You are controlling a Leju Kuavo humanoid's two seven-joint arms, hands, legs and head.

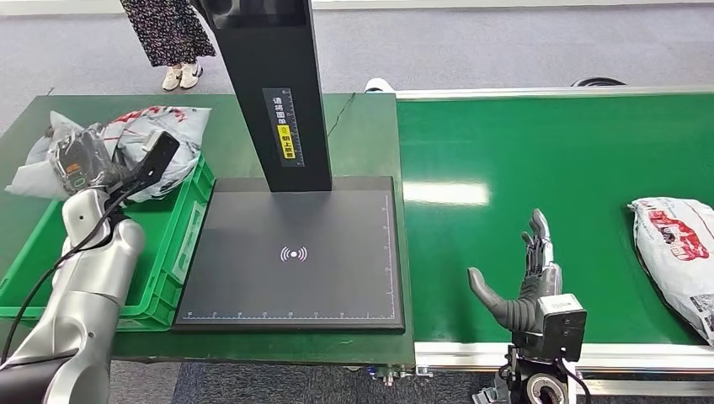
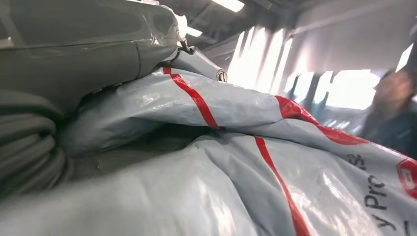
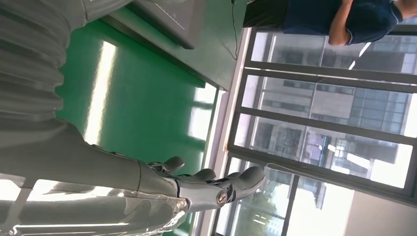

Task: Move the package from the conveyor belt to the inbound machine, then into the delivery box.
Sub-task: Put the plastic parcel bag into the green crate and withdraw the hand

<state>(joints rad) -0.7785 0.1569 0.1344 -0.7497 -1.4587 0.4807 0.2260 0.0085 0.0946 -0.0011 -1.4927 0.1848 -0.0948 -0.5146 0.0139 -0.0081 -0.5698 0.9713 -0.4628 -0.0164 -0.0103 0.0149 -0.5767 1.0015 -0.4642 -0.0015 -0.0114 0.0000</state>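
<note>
Your left robot hand (image 1: pixel 84 164) is over the far end of the green delivery box (image 1: pixel 181 244), wrapped up in a grey package with red stripes (image 1: pixel 135 139). In the left wrist view the plastic of that package (image 2: pixel 236 162) presses right against the hand's cover, but the fingers themselves are hidden behind the bag, so you cannot tell whether the hand is gripping it or has let go. The package bulges above the box's rim and spills a little past its far edge onto the bench (image 1: pixel 362 126), so I would judge it as arriving in the box, not yet settled.

The scanning pad of the inbound machine (image 1: pixel 290 252) lies bare, with its black post standing behind it. That fits a package that has already been past the machine, though the pictures alone cannot prove the scan.

Your right robot hand (image 1: pixel 522 278) hovers over the conveyor belt (image 1: pixel 505 151) with fingers spread and nothing in it; the right wrist view shows the same hand (image 3: pixel 196 189) stretched out flat above the green surface. A second grey-and-red package (image 1: pixel 678 252) lies on the belt, well apart from that hand, towards the belt's right end.

So, by my reading, the first package is at the last step, with only the release into the box left. The package on the belt has every step ahead of it: pick-up, machine, box. A person stands beyond the bench's far side.
</note>
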